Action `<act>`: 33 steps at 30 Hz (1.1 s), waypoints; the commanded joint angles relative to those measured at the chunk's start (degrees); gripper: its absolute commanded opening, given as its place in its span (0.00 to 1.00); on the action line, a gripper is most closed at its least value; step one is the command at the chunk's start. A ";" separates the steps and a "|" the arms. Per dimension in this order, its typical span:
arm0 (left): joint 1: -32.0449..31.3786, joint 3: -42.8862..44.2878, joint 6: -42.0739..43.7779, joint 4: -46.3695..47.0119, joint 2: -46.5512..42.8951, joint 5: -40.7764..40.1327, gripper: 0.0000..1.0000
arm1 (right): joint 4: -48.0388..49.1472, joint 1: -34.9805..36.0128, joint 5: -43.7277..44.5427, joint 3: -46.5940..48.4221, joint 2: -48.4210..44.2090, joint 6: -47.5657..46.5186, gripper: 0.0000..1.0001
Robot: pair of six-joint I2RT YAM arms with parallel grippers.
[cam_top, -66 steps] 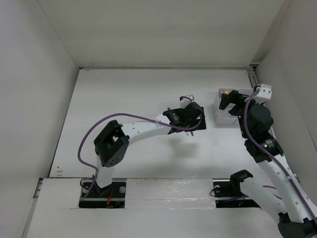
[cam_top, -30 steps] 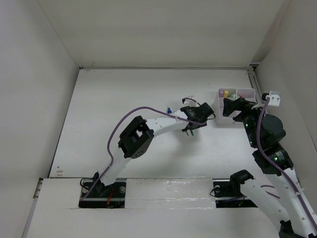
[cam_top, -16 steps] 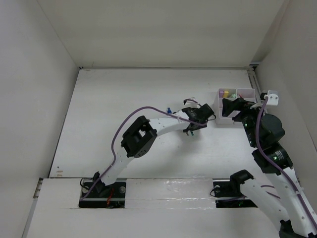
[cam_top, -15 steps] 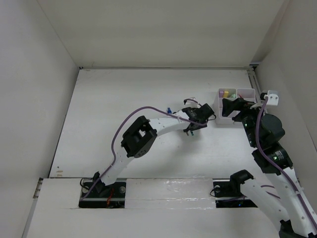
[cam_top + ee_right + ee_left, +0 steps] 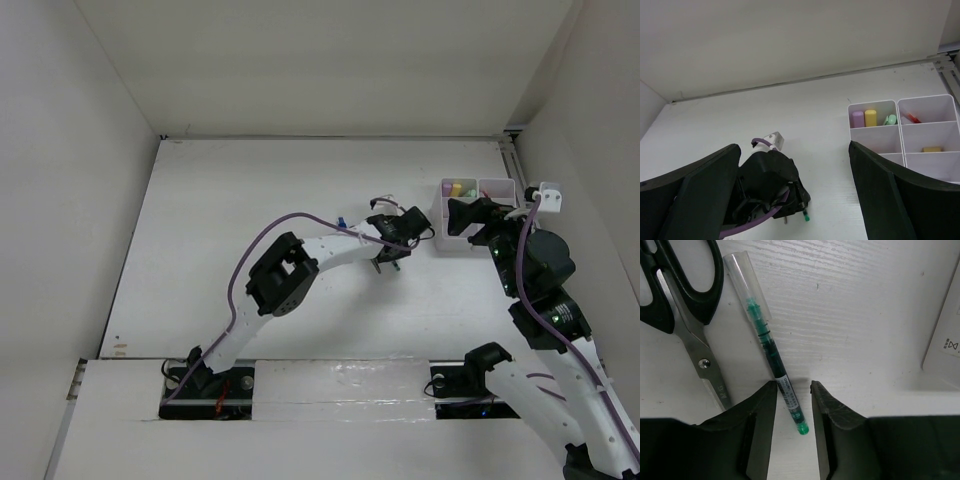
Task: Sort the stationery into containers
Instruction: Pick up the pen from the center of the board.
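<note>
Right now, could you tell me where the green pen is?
The pen lies on the table between the fingertips of the left hand, close beside the scissors, in the left wrist view.

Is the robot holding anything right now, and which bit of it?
Nothing is gripped yet. The left gripper straddles the thin green pen with a clear cap near its uncapped end, gaps showing. The right gripper is open, empty.

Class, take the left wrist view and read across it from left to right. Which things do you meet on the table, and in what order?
black-handled scissors → green pen → white organizer, with only its edge showing at the right border
</note>
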 commanded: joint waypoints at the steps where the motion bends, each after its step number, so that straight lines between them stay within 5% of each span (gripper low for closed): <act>1: 0.10 2.10 0.15 -3.55 2.89 0.87 0.30 | 3.10 0.41 -1.35 0.32 -0.23 -0.04 0.95; 21: 0.10 4.23 1.99 -11.65 8.70 4.56 0.00 | 4.85 0.41 -6.71 -0.74 -2.43 1.10 0.95; 28: -1.13 -9.81 10.68 4.94 -5.49 3.44 0.00 | 3.88 -4.41 -9.69 -0.74 1.26 4.34 0.96; 33: -2.36 -22.12 17.54 16.53 -16.77 -2.90 0.00 | 7.31 -15.29 -22.69 -3.02 1.88 7.42 0.96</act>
